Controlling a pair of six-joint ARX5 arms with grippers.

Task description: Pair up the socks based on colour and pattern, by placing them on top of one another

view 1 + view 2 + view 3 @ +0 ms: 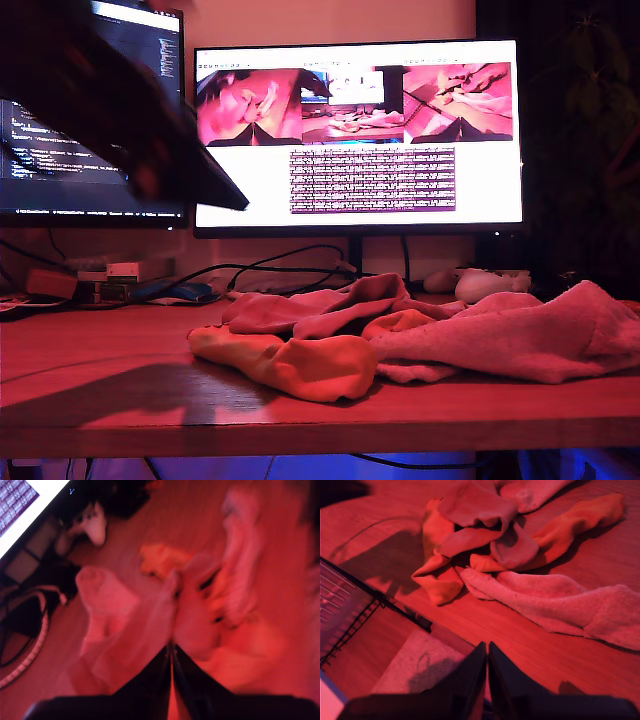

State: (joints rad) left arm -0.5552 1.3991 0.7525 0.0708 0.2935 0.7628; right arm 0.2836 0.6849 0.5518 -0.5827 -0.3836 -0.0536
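The socks lie in one loose heap on the wooden desk [120, 400], in front of the big monitor [360, 190]. In the exterior view a pale pink fuzzy sock [520, 335] stretches with its long axis across the desk toward the exterior view's right. An orange sock [300, 365] lies at the front of the heap, nearer the exterior view's left. A darker maroon sock [320, 305] is draped over the middle.

My second wrist view looks down on the heap and shows more. There the fuzzy sock [560, 605] lies long and flat, apart from my second gripper [487, 652]. The orange sock [437, 555] is folded under the maroon one [480, 515]. Another orange sock [575, 522] points away from the heap; the exterior view does not show it clearly.

My second gripper has its jaws pressed together with nothing between them, above the desk edge.

My first wrist view is blurred. My first gripper [171, 652] has its jaws closed too, above the socks, and I cannot tell whether cloth is pinched. This view alone shows the white game controller [92, 525] from above.
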